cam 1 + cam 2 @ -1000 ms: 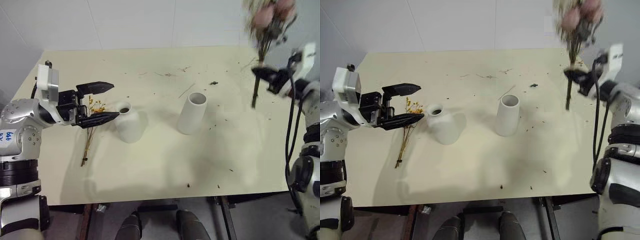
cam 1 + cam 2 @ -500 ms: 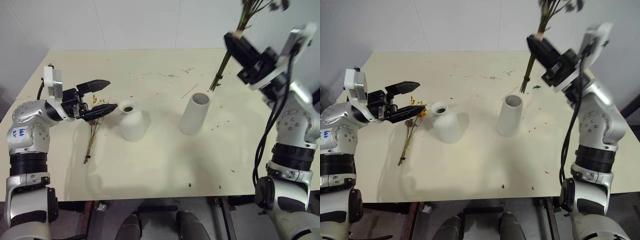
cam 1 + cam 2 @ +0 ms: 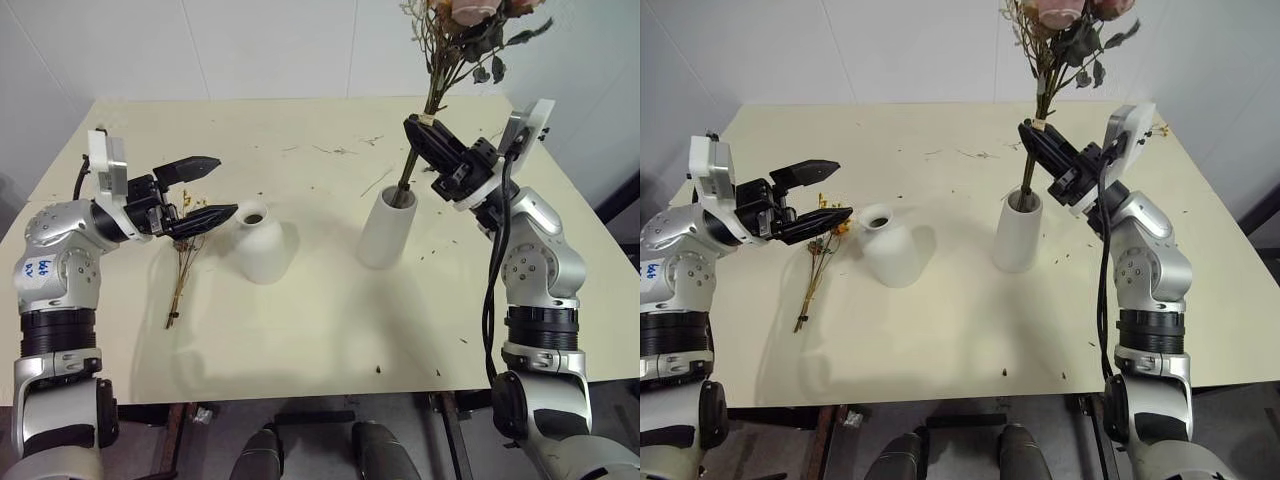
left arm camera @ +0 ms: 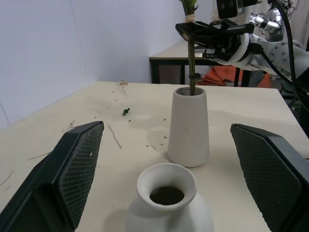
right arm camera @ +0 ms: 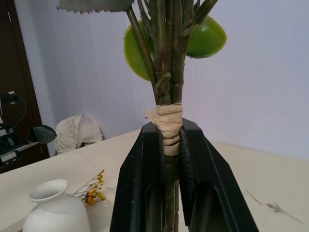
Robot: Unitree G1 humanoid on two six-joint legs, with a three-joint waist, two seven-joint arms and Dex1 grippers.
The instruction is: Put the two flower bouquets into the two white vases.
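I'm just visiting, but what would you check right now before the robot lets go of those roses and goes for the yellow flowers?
1. Rose bouquet stems inside the tall vase mouth: ok, stems enter the opening.
2. Stems down to the vase bottom: cannot tell, hidden inside.
3. Right claw grip on the bouquet's raffia tie: ok, fingers clamp it.
4. Tall vase upright on the table: ok.
5. Left claw open: ok, fingers wide apart, nothing held.
6. Yellow bouquet in the round vase: not ok, it lies on the table beside it.
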